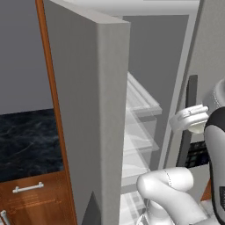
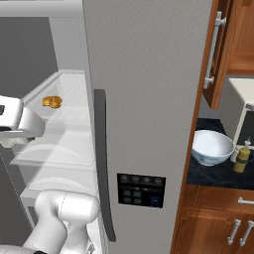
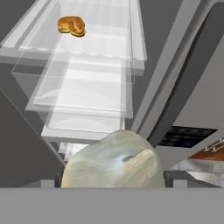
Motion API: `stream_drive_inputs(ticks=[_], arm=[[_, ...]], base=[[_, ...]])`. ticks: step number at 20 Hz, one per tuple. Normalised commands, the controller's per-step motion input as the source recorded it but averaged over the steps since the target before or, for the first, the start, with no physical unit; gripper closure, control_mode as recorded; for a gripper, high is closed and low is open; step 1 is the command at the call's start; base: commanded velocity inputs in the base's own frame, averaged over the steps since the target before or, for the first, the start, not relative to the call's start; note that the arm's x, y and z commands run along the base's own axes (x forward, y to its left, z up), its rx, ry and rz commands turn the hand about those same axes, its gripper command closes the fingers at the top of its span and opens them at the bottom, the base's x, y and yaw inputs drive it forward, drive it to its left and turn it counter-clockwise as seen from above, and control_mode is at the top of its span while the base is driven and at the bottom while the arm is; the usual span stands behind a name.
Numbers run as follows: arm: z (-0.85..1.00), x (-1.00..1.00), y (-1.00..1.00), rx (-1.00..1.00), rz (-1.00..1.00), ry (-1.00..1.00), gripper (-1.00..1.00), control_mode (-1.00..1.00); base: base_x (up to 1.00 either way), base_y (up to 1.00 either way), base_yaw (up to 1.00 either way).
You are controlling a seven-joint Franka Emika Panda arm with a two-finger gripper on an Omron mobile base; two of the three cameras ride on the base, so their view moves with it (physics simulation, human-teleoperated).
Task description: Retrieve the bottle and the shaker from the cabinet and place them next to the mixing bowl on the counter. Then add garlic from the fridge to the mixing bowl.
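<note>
Right up against the hand camera there's a pale, lumpy garlic [image 3: 113, 159] head sitting between the gripper [image 1: 192, 117] fingers, so the pincer is spread wide and looks clamped around it, though the tips themselves are hidden, so I'm only fairly sure. It's too round to call a long axis; a small dent faces the camera. Behind it are the fridge's clear shelves [image 3: 83, 87], and further back a brown pastry-looking thing [image 3: 71, 26] on the upper shelf. Off on the right, the mixing bowl [image 2: 212, 147] sits on the dark counter [image 2: 213, 173] with the bottle [image 2: 242, 156] just beside it. The fridge door panel [image 2: 140, 190] has icons, nothing readable.
</note>
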Motion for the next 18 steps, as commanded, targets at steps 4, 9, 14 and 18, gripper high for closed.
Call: stream_drive_inputs(ticks=[4, 9, 14, 18], arm=[[-0.05, 0.08, -0.34, 0.0, -0.12, 0.04, 1.0, -1.0], [0.0, 0.0, 0.0, 0.0, 0.0, 0.0, 1.0, -1.0], [0.0, 0.0, 0.0, 0.0, 0.0, 0.0, 1.0, -1.0], [0.0, 0.0, 0.0, 0.0, 0.0, 0.0, 1.0, 1.0]], base=[[0.0, 0.0, 0.0], [0.0, 0.0, 0.0], [0.0, 0.0, 0.0], [-0.28, -0.18, 0.0]])
